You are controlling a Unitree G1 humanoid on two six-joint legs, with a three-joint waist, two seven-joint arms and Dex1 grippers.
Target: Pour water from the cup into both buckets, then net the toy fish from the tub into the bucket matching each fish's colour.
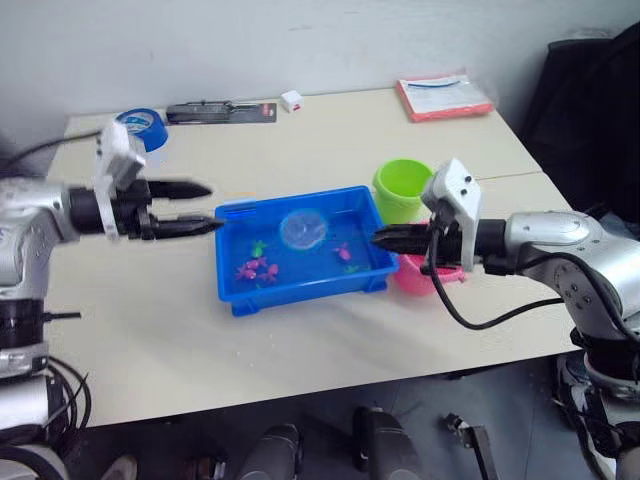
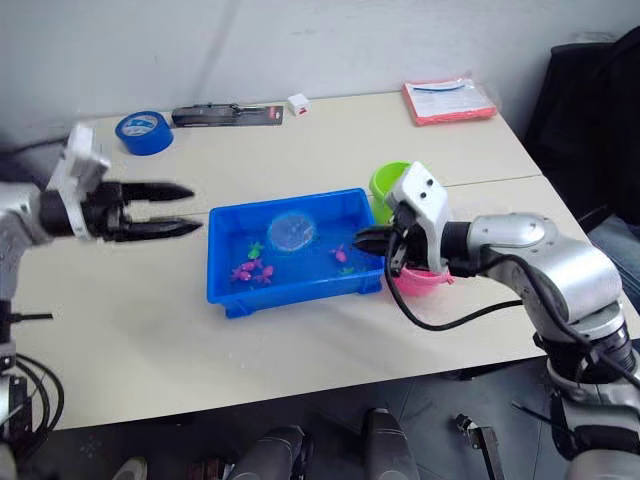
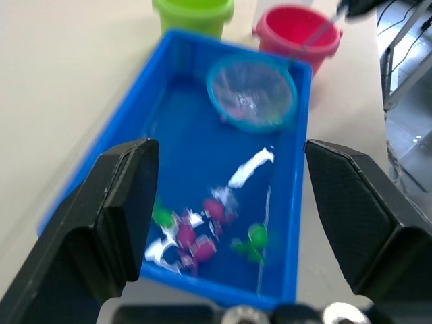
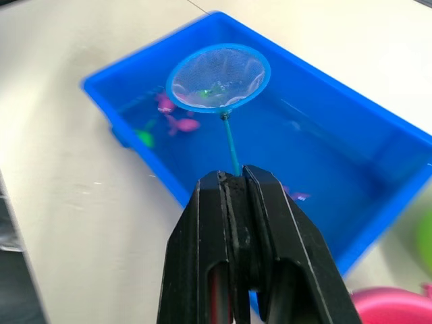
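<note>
The right hand (image 4: 237, 185) pinches the thin stick of the small round blue-rimmed mesh net (image 4: 217, 77), held over the shallow bright blue plastic tub (image 1: 236, 301); something green shows blurred through the mesh. The left hand (image 1: 195, 207) is spread beside the tub. Tiny pink and green toy fish (image 1: 256, 268) lie inside. The right arm partly hides the pink plastic bucket (image 1: 412, 276).

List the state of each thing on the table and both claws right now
Tub: upright, holding water and fish.
Net: held over the tub, its mesh empty.
Green bucket: upright.
Pink bucket: upright.
Left claw: open, empty.
Right claw: shut on the net's handle.
</note>
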